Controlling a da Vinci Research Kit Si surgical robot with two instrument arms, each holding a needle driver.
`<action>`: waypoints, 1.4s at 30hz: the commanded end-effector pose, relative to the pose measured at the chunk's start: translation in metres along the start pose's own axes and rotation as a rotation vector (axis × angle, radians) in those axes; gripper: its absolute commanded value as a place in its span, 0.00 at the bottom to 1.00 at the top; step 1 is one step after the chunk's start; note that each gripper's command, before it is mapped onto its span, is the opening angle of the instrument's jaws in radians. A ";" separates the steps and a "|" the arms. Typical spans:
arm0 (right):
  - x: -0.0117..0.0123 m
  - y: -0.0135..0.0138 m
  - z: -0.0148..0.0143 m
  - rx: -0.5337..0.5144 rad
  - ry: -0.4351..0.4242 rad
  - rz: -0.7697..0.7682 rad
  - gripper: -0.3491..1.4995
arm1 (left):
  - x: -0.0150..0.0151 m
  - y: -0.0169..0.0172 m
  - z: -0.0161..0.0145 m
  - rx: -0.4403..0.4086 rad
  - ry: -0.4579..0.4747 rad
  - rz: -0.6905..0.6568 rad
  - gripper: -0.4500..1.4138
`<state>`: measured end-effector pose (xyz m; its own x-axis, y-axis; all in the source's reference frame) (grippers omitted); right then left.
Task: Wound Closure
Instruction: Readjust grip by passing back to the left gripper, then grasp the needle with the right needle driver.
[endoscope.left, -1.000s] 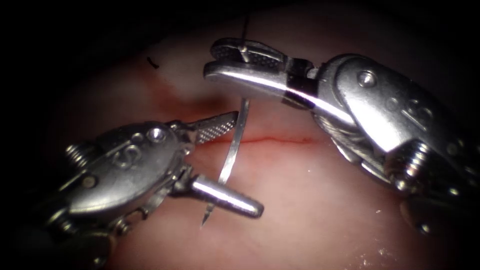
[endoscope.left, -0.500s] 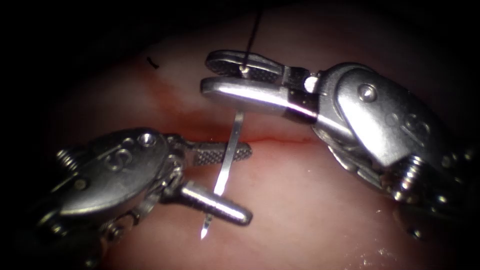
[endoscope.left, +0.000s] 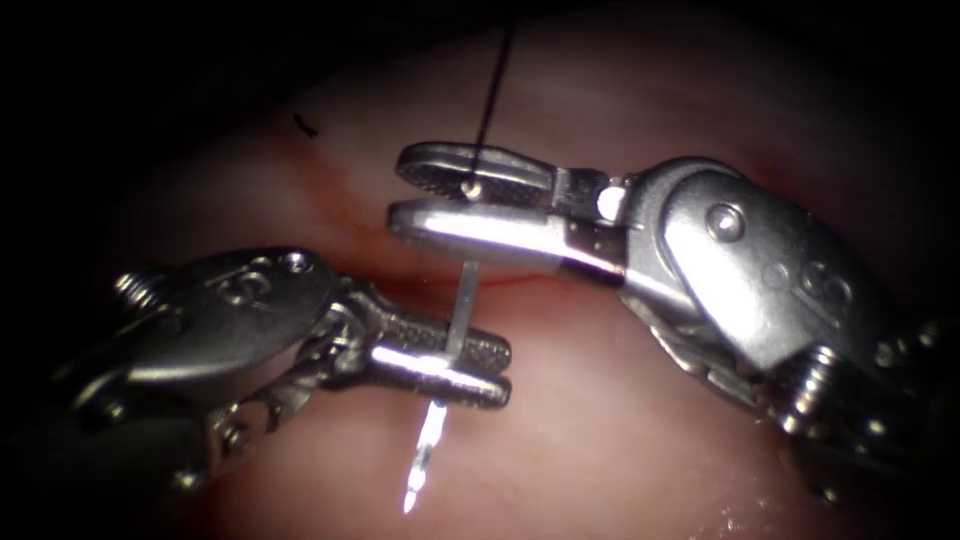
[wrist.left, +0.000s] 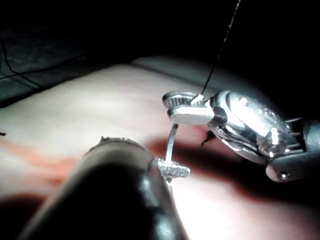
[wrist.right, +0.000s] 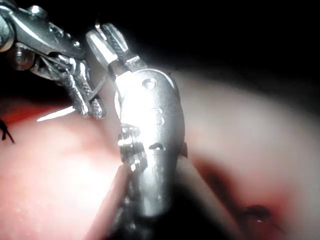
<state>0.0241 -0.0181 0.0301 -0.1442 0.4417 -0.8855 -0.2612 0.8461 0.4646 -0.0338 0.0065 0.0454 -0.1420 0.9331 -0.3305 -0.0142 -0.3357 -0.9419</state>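
Above the tissue both tools' jaws clamp the needle (left near tip, right near tail).

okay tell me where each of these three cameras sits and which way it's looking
Endoscope: above and in front of the cut, both tools, left tool, right tool.
Left wrist: along its shaft toward the needle.
Right wrist: along its shaft at its own tool.
Shared: both tools holding the needle, clear of the tissue.

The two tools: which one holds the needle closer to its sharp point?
The left arm's tool. Its jaws grip the needle just above the bare point, while the right arm's tool holds the thread end. The needle is clear of the tissue.
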 end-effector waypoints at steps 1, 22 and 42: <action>0.0003 0.0005 0.0013 -0.009 -0.001 -0.001 0.00 | 0.0009 -0.0003 0.0002 -0.004 0.001 0.005 0.00; 0.0012 -0.0017 0.0014 -0.243 -0.126 0.155 0.83 | 0.0012 -0.0004 -0.0001 0.074 0.014 -0.021 0.00; 0.0004 -0.0029 0.0012 -0.266 -0.077 0.143 0.50 | 0.0012 -0.0007 -0.0004 0.062 0.051 -0.030 0.00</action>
<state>0.0248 -0.0210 0.0285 -0.1220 0.5834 -0.8030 -0.4857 0.6705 0.5609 -0.0330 0.0069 0.0456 -0.0910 0.9493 -0.3010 -0.0828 -0.3084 -0.9476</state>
